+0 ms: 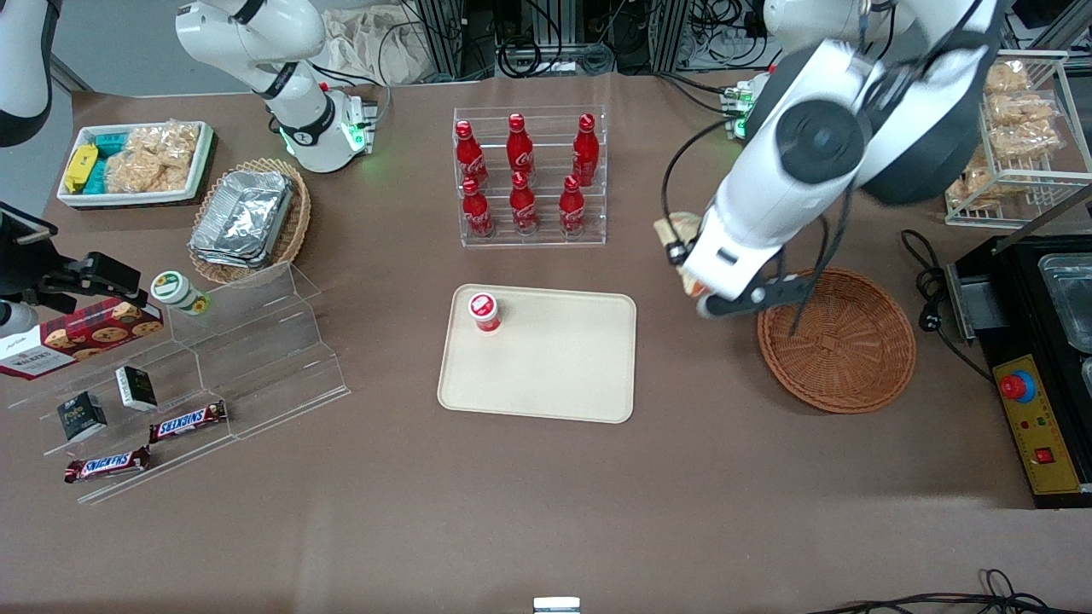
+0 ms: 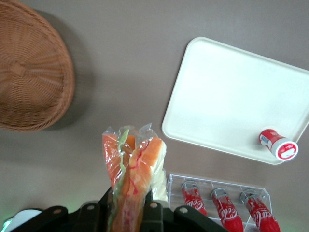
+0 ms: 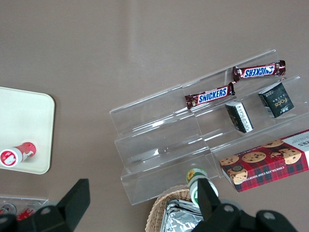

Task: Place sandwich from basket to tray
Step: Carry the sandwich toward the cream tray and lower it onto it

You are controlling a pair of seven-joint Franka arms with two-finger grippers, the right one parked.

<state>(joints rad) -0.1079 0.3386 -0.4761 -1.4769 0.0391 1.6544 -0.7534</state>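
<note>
My gripper (image 1: 682, 249) hangs above the bare table between the basket and the tray, shut on the sandwich (image 2: 133, 166). The sandwich is wrapped in clear film, and its orange and green filling shows between the black fingers (image 2: 155, 212). In the front view only a pale corner of the sandwich (image 1: 674, 228) sticks out past the arm. The round reddish-brown wicker basket (image 1: 840, 341) (image 2: 29, 67) holds nothing. The cream tray (image 1: 554, 375) (image 2: 227, 92) lies flat toward the parked arm from the basket.
A small red-capped bottle (image 1: 484, 311) (image 2: 278, 144) stands on a tray corner. A clear rack of cola bottles (image 1: 529, 179) (image 2: 222, 208) stands farther from the front camera than the tray. A black appliance (image 1: 1036, 367) and a wire snack rack (image 1: 1019, 128) flank the basket.
</note>
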